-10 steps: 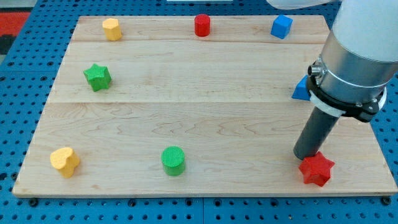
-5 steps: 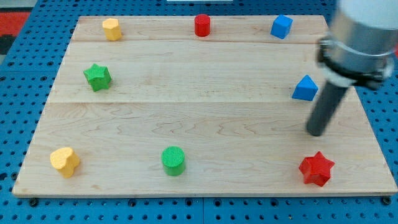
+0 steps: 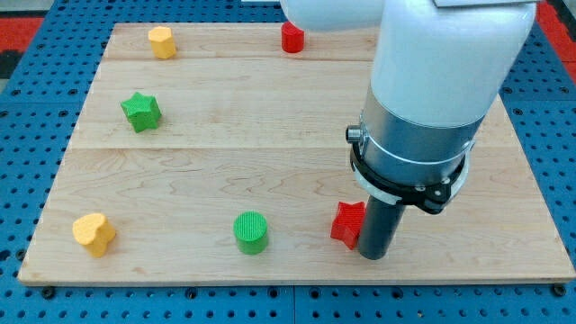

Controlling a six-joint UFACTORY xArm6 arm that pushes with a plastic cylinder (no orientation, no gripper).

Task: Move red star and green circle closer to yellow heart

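The red star (image 3: 346,223) lies near the view's bottom, right of centre. My tip (image 3: 374,256) stands right against its right side, touching it. The green circle (image 3: 251,231) sits to the star's left, about a hundred pixels away. The yellow heart (image 3: 94,234) is at the bottom left corner of the wooden board (image 3: 270,135). The arm's white body hides the board's upper right part.
A green star (image 3: 141,111) lies at the left. A yellow block (image 3: 162,41) is at the top left. A red cylinder (image 3: 292,38) stands at the top centre, partly behind the arm. The blue blocks seen before are hidden by the arm.
The tip went from just beyond the red star around to its right side and pushed it leftward, from the bottom right corner toward the green circle. The arm now covers the blue blocks.
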